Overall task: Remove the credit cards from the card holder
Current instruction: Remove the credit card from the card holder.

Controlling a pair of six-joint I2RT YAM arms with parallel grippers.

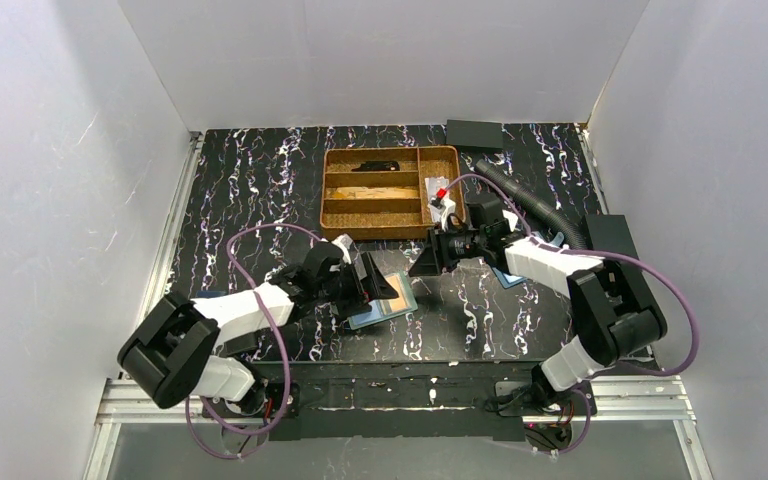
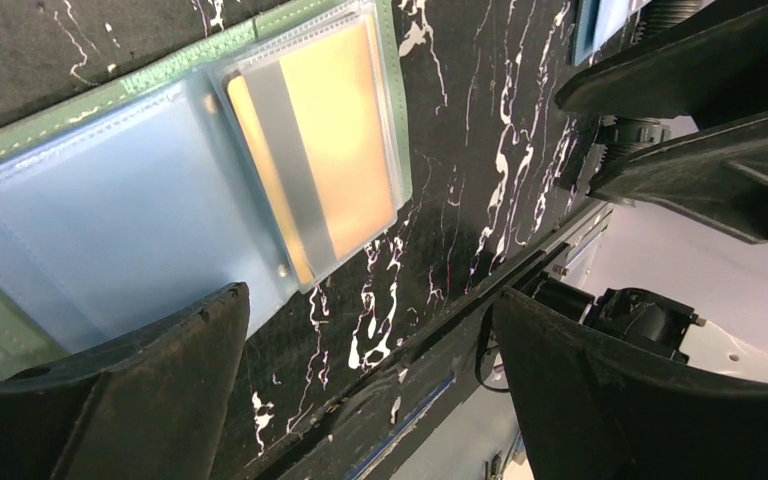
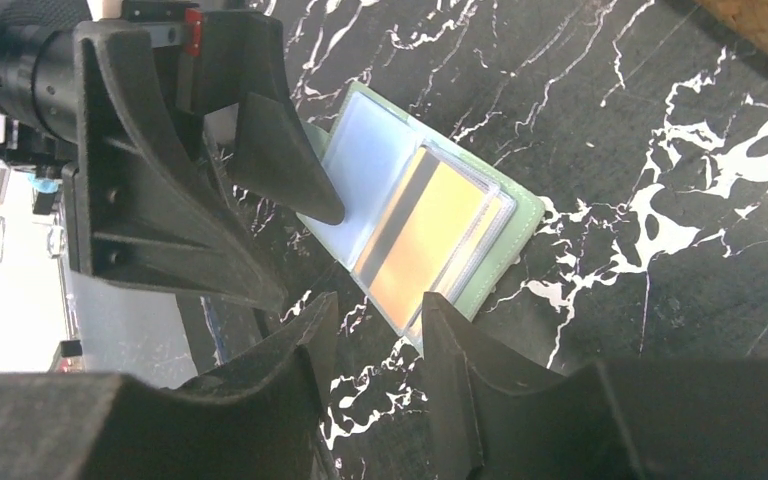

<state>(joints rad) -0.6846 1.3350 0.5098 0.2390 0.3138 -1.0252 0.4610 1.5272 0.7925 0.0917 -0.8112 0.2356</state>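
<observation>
Right wrist view: half-open, empty right gripper point(image 3: 377, 305) should pinch orange card point(image 3: 435, 240) edge; wide-open, empty left gripper point(image 3: 303, 258) should pin card holder point(image 3: 520, 218).

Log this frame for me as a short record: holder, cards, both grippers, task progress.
card holder: open flat on the marbled table
orange-gold card: inside a clear pocket
left gripper: open wide, at the holder's edge, holding nothing; contact cannot be told
right gripper: jaws apart, empty, close by the holder
cards removed: none seen lying loose
wicker tray: at the back, apart from the holder
</observation>
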